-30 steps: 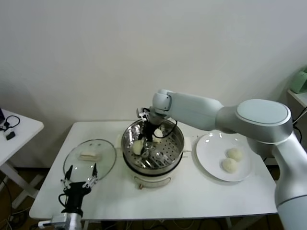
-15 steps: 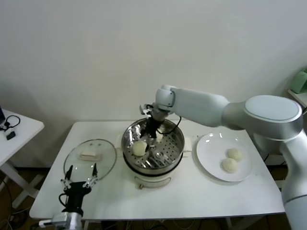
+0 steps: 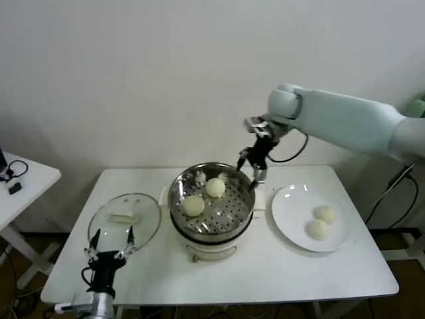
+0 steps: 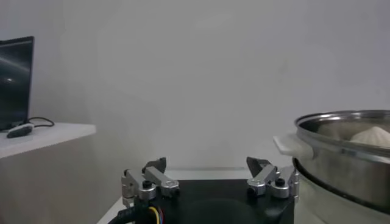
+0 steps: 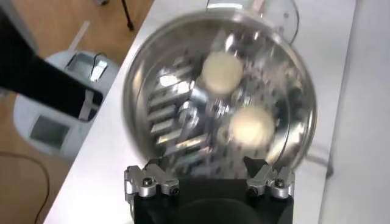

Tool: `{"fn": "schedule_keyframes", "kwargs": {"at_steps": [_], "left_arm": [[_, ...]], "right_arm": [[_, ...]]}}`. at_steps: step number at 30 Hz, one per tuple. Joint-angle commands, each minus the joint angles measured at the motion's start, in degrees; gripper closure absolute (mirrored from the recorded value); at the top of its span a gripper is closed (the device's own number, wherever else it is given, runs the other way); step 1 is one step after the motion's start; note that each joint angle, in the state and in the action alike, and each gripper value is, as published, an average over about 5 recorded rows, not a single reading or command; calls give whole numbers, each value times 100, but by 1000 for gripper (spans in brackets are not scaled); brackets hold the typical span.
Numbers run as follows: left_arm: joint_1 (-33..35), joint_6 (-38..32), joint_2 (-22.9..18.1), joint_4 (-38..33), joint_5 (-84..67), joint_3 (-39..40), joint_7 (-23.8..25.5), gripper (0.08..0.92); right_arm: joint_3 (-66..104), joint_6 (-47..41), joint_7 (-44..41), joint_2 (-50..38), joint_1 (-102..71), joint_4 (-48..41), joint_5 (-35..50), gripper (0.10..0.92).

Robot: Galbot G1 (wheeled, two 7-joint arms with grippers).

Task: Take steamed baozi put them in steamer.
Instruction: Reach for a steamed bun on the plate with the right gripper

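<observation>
Hovering empty above the far right rim of the steamer (image 3: 211, 206), the right hand (image 3: 250, 167) has its fingers spread wide, nothing between them. Two steamed baozi (image 3: 194, 205) sit on the perforated tray inside, the other two on the white plate (image 3: 292, 212) just right of it. Left hand (image 3: 110, 247) is parked low by the glass lid (image 3: 124, 219) at the surface's (image 3: 265, 266) front left, also released.
</observation>
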Motion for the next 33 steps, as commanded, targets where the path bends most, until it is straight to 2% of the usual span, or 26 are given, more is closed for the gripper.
{"fn": "schedule_keyframes", "kwargs": {"at_steps": [1,7,19,33], "left_arm": [[15,14,4,-2,1,-10,-7,177],[65,12,-18,-64,9,-36,6,177],[106,50,-66,-48,46,-85,-45,177],[62,95,-83,-26,46,-59,-62,177]], "right_arm": [[795,508,-307,-1676,-803,408,-1689,203],[2276,909,-208,-2125,-2370,356,-3112,203],[3840,1332,-55,-2073,-4078,-90,-4631,203],[3991,1377,114,-1645,-4322,-580,-4997,203]]}}
